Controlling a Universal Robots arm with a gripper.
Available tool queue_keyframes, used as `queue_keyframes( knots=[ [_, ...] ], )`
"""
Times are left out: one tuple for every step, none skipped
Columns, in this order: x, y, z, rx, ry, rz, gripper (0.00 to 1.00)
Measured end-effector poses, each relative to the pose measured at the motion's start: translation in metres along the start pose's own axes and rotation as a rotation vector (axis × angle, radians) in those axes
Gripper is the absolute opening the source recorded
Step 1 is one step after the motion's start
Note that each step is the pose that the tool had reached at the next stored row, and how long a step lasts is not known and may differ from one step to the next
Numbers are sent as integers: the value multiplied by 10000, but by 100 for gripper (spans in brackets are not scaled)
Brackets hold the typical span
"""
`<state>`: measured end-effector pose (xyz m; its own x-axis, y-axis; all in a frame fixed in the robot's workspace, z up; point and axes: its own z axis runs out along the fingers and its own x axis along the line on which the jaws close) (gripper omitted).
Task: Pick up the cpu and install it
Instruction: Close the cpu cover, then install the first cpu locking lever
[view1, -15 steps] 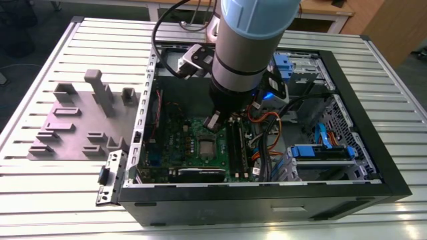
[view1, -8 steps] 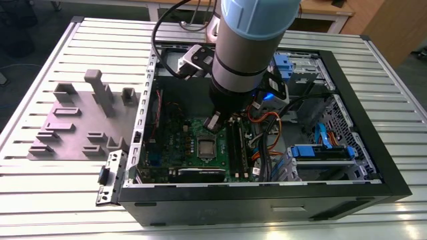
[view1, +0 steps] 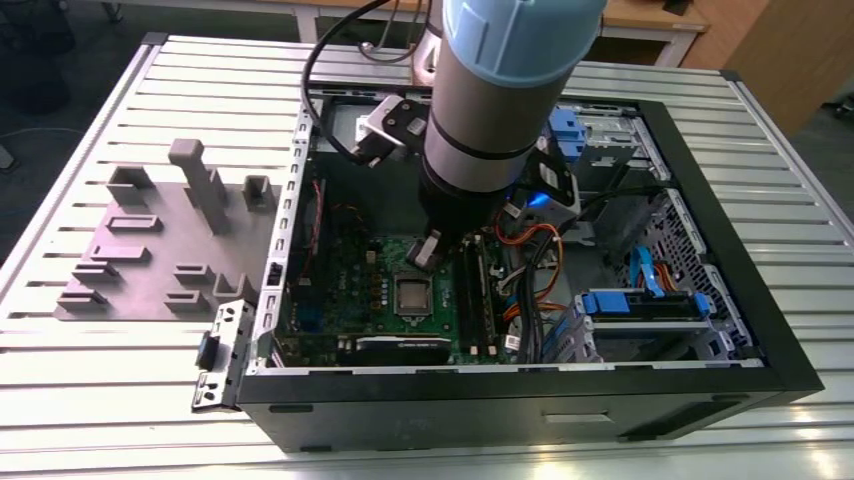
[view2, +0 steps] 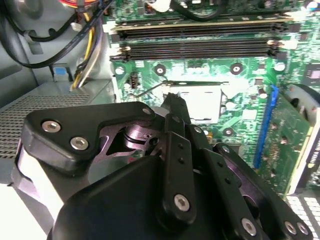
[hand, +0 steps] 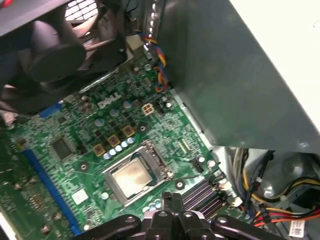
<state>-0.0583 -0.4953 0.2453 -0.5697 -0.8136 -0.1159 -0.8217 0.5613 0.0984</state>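
Observation:
The cpu (hand: 131, 176), a small square chip with a shiny silver top, lies flat inside the silver socket frame (hand: 151, 151) on the green motherboard (hand: 75, 130). In the second wrist view the cpu (view2: 204, 103) shows as a bright square just past the fingertips. My gripper (hand: 171, 196) hovers a little above the board beside the socket, fingers shut and holding nothing. In the exterior view the gripper (view1: 427, 252) hangs inside the open computer case (view1: 534, 405), just above the socket (view1: 412, 293). A thin wire lever (hand: 194, 176) lies next to the socket.
Black memory slots (view2: 200, 47) run along one side of the socket. A large grey box (hand: 240, 75) and bundles of coloured cables (hand: 270, 200) crowd the case. A black fan (hand: 50, 50) sits at the case wall, and a blue slot (hand: 47, 185) sits on the board. A grey fixture plate (view1: 160, 240) lies on the table at the exterior view's left.

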Motion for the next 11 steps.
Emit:
queue_keyframes(
  knots=[
    [18, 9, -1, 65, 94, -2, 11],
    [26, 20, -2, 156, 228, -4, 11],
    [33, 28, -1, 243, 357, -5, 11],
    [45, 47, 0, 289, 425, -5, 11],
    [52, 57, 1, 310, 460, -5, 11],
    [52, 57, 1, 310, 464, -8, 11],
    [52, 57, 0, 311, 465, -9, 11],
    [52, 57, 0, 311, 467, -14, 11],
    [52, 58, 0, 310, 468, -18, 11],
    [52, 57, 0, 310, 468, -19, 11],
    [52, 58, 0, 310, 467, -20, 11]
  ],
)
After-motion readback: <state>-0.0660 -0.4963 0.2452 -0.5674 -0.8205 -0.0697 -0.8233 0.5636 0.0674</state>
